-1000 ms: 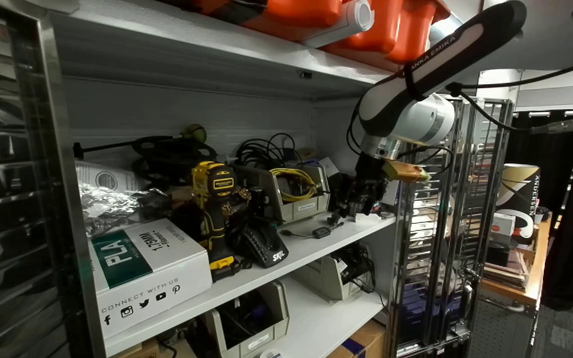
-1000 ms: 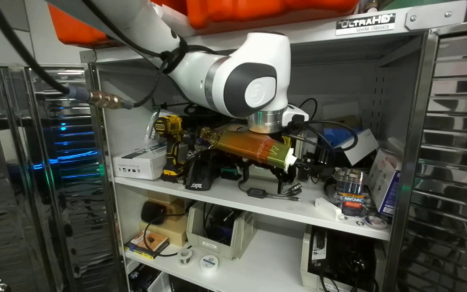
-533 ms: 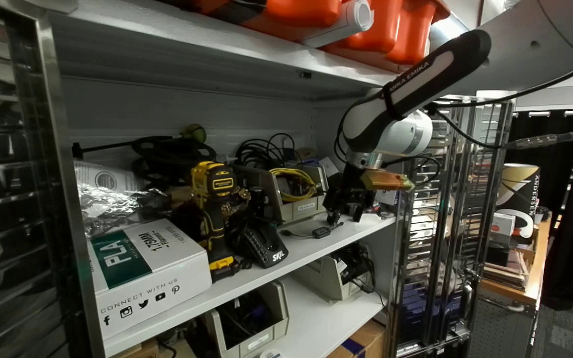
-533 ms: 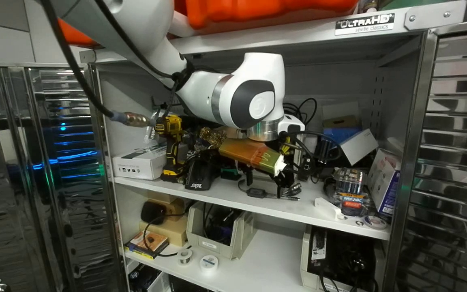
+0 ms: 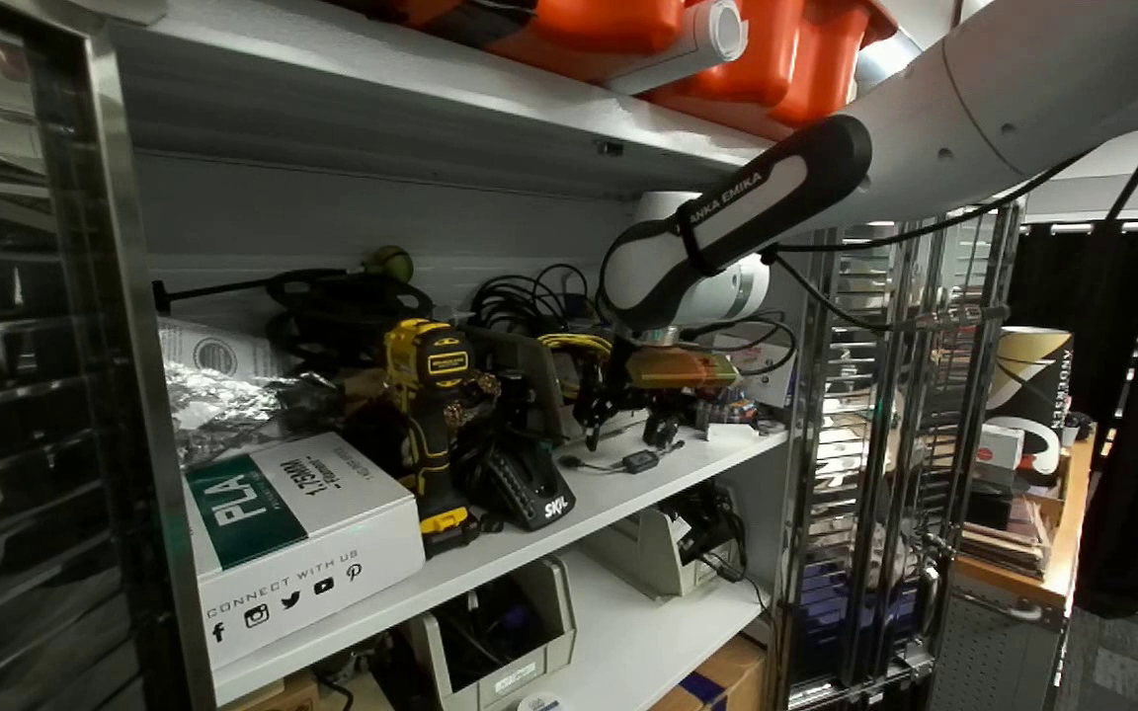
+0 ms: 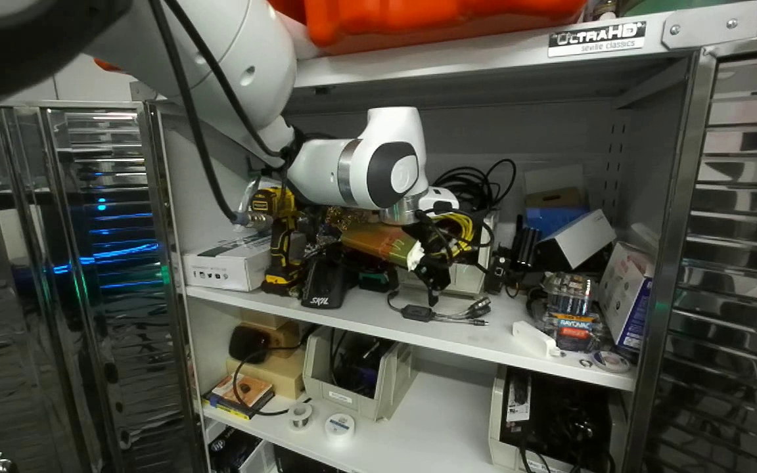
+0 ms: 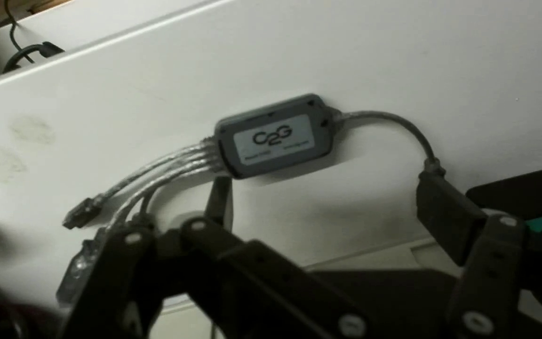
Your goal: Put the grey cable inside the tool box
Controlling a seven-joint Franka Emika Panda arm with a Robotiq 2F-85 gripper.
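The grey cable (image 7: 274, 136) has a flat grey block with several short leads on one side and one lead on the other. It lies on the white shelf near its front edge. It also shows in both exterior views (image 5: 640, 460) (image 6: 418, 313). My gripper (image 7: 332, 202) is open and empty, its fingers wide apart. In an exterior view the gripper (image 5: 626, 438) is just above and behind the cable. The right-hand lead's end meets the right finger in the wrist view; I cannot tell whether they touch. The yellow tool box is hidden or out of view.
A light bin (image 6: 470, 279) holding yellow cable stands behind the gripper. A yellow-and-black drill (image 5: 426, 434) and a black charger (image 5: 534, 484) stand to one side. Batteries (image 6: 574, 322) and a white box lie on the other. An upper shelf (image 5: 529, 99) runs above the arm.
The arm has moved down and to the left in both exterior views, further into the shelf and over the cable. The gripper's fingers stay apart. The cable has not moved.
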